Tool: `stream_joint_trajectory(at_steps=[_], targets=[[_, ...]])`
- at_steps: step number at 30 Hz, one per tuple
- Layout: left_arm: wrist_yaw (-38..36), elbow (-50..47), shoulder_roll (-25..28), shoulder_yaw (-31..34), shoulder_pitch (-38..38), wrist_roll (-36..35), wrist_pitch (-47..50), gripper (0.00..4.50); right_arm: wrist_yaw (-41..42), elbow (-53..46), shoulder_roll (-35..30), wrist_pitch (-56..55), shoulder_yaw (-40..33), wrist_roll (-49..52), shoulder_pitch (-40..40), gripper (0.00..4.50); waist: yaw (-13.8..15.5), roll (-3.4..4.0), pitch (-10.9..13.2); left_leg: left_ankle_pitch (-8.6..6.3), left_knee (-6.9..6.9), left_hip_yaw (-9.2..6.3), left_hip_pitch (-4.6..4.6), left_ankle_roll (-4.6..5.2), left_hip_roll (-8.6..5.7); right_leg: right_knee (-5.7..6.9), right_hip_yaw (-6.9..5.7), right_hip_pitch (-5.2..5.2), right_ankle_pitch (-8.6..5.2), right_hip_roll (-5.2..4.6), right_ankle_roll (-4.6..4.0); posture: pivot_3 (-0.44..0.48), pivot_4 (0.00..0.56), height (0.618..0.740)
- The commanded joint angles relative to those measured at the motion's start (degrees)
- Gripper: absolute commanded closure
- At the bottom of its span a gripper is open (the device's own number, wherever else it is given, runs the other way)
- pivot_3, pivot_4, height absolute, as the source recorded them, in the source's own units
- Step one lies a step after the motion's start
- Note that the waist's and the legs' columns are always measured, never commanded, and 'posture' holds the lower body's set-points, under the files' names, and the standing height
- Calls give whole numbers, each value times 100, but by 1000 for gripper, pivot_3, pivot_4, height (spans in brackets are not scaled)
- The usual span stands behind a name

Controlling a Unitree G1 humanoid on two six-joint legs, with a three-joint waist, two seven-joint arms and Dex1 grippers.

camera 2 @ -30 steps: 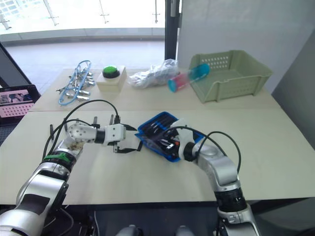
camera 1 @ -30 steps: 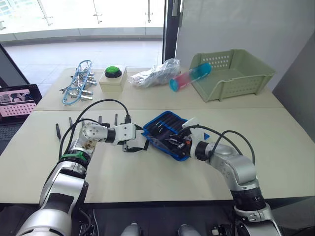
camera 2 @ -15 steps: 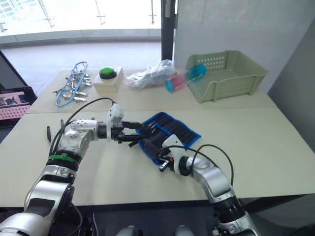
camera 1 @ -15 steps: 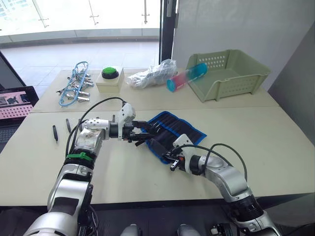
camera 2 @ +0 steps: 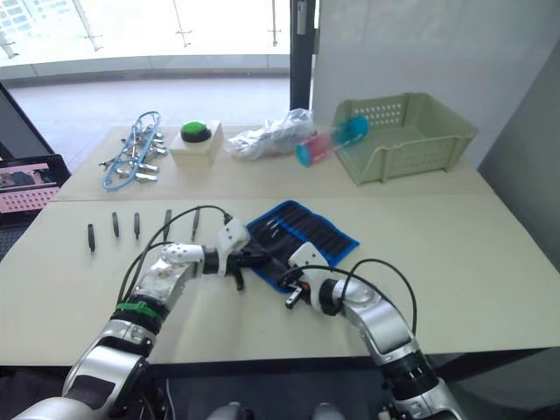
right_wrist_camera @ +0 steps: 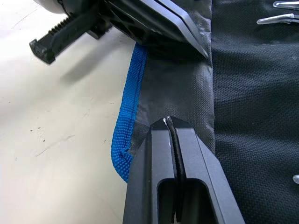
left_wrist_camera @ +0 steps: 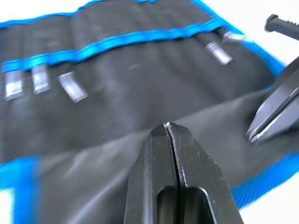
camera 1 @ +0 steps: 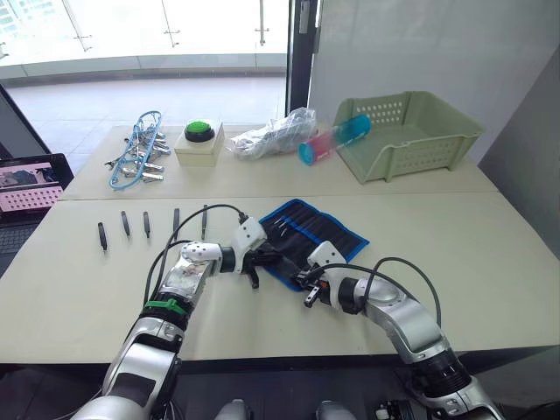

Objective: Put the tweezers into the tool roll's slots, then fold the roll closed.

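The tool roll [camera 1: 322,231], black with blue trim, lies opened out on the table's middle. In the left wrist view its slots [left_wrist_camera: 117,70] run across under a blue band, and small silver pieces show at some of them. My left gripper [camera 1: 262,259] is shut, pinching the roll's black flap [left_wrist_camera: 93,140] at its near-left edge. My right gripper [camera 1: 304,277] is shut on the roll's near edge beside the blue trim [right_wrist_camera: 125,140]. The two grippers sit close together. Several dark tweezers [camera 1: 125,224] lie in a row on the table, left of the roll.
A green basket [camera 1: 411,131] stands at the back right with a pink and blue tube [camera 1: 337,136] leaning on it. A plastic bag [camera 1: 276,131], a green button box [camera 1: 199,140] and silver clips on blue cord [camera 1: 140,157] line the back table.
My left gripper has shut and moved nearer onto the roll's near-left flap. The roll has gone from bunched up to spread out. My right gripper has shut at the near edge.
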Motion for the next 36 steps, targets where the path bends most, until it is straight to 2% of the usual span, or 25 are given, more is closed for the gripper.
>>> stream_joint_trajectory(at_steps=[1,5,10,13,16,19,23,28,33,36], targets=[[370,292,-78,356,4,-147,-421,4482,65,263,-116,80,111,-155,119,4500,46,0,0,0,0,0,0,0,-1,-2,0,0,0,-1,0,0,150,740],[707,865,-171,729,-137,-323,-408,4482,101,282,-119,76,178,-201,110,4500,62,-4,-2,0,0,1,2,0,-2,-3,0,3,0,-1,0,0,150,740],[670,1065,-160,1023,-243,-579,-310,4482,120,251,-126,100,177,-218,140,4500,58,-5,-3,0,0,1,3,0,-1,0,0,2,0,0,0,0,150,740],[409,799,-182,1241,-260,-906,-174,4482,145,172,-111,70,163,-197,202,4500,56,-5,-3,0,0,1,2,0,-1,0,-1,2,0,0,0,0,150,740],[-60,122,-329,1342,-188,-1403,183,4482,112,144,-52,-30,106,-180,271,4500,67,-5,-3,0,0,0,-3,0,0,0,-4,-1,0,-1,0,0,150,740],[120,-433,-590,1271,-60,-1589,684,4482,125,122,-23,-230,132,-210,363,4500,75,-6,-4,0,0,-1,-4,0,-1,-3,-5,2,0,-3,0,0,150,740],[593,-761,-790,784,271,-1051,796,4482,13,109,18,-537,121,-347,416,4500,53,-6,-4,0,0,-1,-1,0,0,-3,-3,3,0,-1,0,0,150,740],[1485,32,-609,654,335,-474,973,4482,23,243,138,-1331,-11,-351,483,4500,47,-8,-4,0,-3,0,0,0,6,-4,-3,1,0,7,0,0,150,740],[1186,-8,-586,637,579,-618,973,4482,254,333,110,-1716,-47,-300,556,4500,23,-5,-6,0,-6,7,20,0,10,-6,-1,12,0,6,0,0,150,740],[929,-247,-614,548,761,-669,955,4482,642,200,141,-1641,-264,154,431,4500,16,-3,-7,-1,-10,13,25,0,14,-6,-1,12,0,6,0,0,150,740]])
